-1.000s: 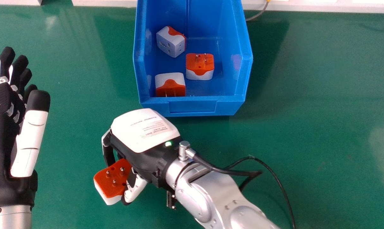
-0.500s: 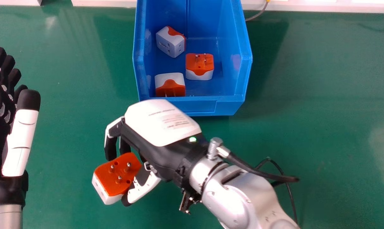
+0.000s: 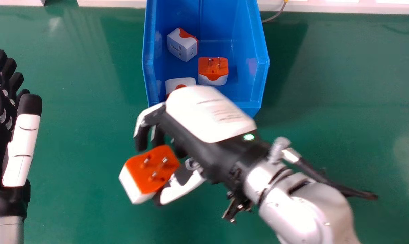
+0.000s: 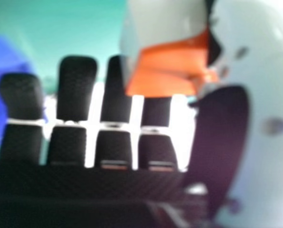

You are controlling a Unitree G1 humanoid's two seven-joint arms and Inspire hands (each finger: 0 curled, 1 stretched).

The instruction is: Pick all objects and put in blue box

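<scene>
Orange-and-white adapter, pinched between thumb and fingers of the right robot hand, nearer the robot than the blue box. Worktop extends to both sides of the box. Right forearm slants in from the box's near right; left robot hand, fingers extended, lies to its left.

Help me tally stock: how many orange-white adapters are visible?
4: in the blue box, one far left, one mid-box, one near left, partly covered; one in the right hand, which may hide more.
</scene>
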